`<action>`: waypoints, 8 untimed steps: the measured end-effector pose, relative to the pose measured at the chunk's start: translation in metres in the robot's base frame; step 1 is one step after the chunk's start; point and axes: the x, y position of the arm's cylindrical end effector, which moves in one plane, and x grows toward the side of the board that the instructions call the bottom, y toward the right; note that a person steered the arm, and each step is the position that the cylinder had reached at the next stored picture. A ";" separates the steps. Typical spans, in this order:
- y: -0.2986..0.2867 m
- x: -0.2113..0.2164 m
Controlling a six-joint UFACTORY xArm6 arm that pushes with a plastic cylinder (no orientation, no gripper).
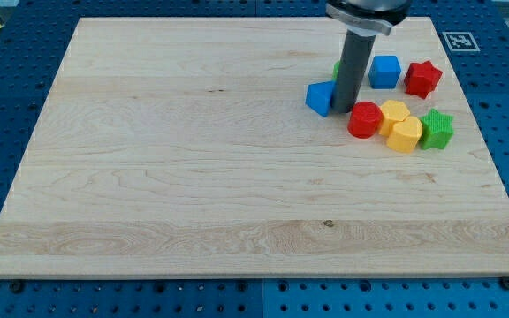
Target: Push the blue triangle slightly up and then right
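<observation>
From the one camera view, I am looking down at the wooden bench (193, 177), and all the blocks are sitting bunched near its top right corner. My rod is coming down from the view's top, and my tip (342, 110) is resting on the bench right against the right side of the blue triangle (320, 97); I cannot tell whether it is truly touching. This rig is carrying no jaws, only the straight dark rod, so I am reporting nothing apart or clamped.

The blue triangle is lying at the left of the cluster, a little in from the bench's top edge. Behind the rod a sliver of a green block (337, 68) is peeking out, its shape hidden from me. Just to the right of the rod a blue cube (384, 71) is sitting, and a red star (422, 78) is standing beside it nearer the right edge. Below them a red cylinder (364, 119) is touching a yellow block (393, 112), with a second yellow block (404, 135) pressing against it and a green star (436, 129) closing the row on the right.
</observation>
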 end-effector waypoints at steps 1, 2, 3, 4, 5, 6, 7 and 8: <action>-0.034 -0.010; -0.049 -0.027; -0.053 -0.021; -0.073 0.003; -0.100 0.006; -0.106 -0.014; -0.085 -0.017; -0.052 -0.018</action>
